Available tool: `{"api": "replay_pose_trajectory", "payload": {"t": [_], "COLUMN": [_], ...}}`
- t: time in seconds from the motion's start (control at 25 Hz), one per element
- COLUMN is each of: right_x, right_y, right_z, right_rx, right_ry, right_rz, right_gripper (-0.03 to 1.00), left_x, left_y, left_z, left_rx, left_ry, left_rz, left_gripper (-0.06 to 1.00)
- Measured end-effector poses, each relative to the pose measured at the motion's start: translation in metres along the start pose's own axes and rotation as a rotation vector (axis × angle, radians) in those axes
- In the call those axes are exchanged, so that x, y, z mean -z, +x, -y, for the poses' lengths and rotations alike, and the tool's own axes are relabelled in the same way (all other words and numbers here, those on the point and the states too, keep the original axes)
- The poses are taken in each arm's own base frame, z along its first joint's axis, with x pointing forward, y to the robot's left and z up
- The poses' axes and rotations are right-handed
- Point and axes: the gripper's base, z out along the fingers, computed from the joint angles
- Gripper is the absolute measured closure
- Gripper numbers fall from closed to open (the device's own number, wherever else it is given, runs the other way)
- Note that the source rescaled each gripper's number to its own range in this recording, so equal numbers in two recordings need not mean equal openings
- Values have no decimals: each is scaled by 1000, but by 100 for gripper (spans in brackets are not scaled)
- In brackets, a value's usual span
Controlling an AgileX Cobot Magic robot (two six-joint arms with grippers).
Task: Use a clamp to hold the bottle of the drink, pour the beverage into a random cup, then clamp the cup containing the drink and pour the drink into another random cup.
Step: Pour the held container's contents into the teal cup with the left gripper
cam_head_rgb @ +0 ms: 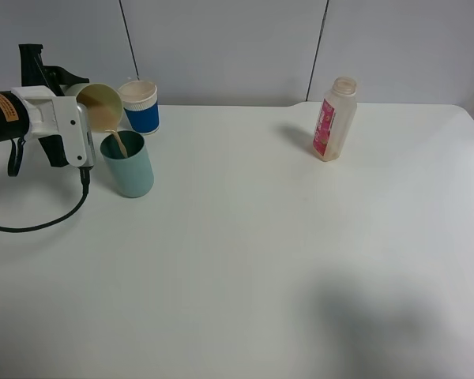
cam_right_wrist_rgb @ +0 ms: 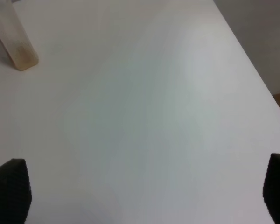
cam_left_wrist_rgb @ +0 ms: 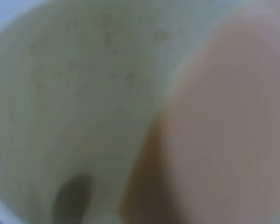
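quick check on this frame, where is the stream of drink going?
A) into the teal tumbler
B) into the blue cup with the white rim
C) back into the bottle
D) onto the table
A: in the high view the left gripper holds the pale yellow-green tumbler tipped over, and a thin stream of beverage falls from its rim into the teal tumbler below; the bottle stands far off to the right.

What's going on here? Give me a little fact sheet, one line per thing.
left gripper: shut on yellow-green cup, tipped over teal cup
drink: thin stream falling into teal cup
blue cup: upright behind teal cup
bottle: upright, far right of table, nearly empty
right gripper: open, over bare table
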Motion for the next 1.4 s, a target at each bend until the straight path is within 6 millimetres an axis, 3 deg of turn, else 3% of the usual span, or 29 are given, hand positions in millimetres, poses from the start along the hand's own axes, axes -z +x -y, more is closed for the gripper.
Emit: {"api": "replay_pose_trajectory", "payload": {"t": [1.4], "right_x": [0], "right_y": [0], "right_z": [0], "right_rx": [0], "right_ry": [0], "right_rz": [0], "right_gripper": [-3], "left_x": [0], "left_y": [0], "left_z": [0], "left_rx": [-57], "left_ry": [-4], "left_rz": [2], "left_gripper": [93]}}
